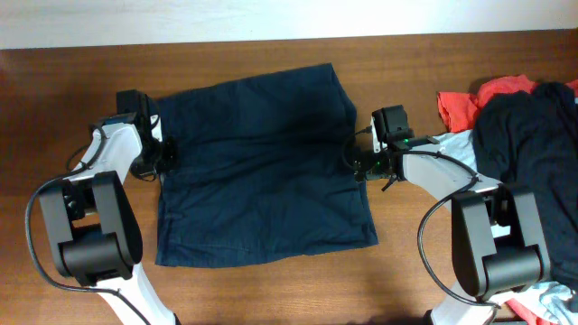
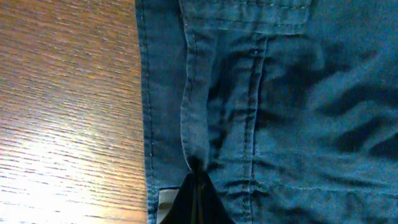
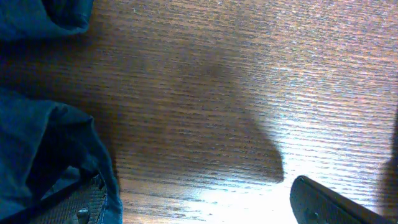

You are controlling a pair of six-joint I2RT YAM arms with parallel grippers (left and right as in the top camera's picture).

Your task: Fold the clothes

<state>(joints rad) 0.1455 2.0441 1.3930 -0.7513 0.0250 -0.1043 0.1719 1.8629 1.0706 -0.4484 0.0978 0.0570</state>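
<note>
The clothes (image 1: 262,167), a pair of dark navy shorts, lie spread flat in the middle of the wooden table. My left gripper (image 1: 164,155) sits at their left edge. In the left wrist view it is shut (image 2: 198,177), pinching a small ridge of the clothes (image 2: 280,93) beside a seam. My right gripper (image 1: 363,168) is at the right edge of the shorts. In the right wrist view it stands open (image 3: 199,205) over bare wood, and the hem of the clothes (image 3: 43,149) drapes against its left finger (image 3: 87,204). Its right finger (image 3: 329,202) is clear of the cloth.
At the far right lies a pile with a red garment (image 1: 492,95) and a dark garment (image 1: 533,135). A bit of light blue cloth (image 1: 553,294) shows at the bottom right corner. Both arm bases (image 1: 90,235) stand near the front edge.
</note>
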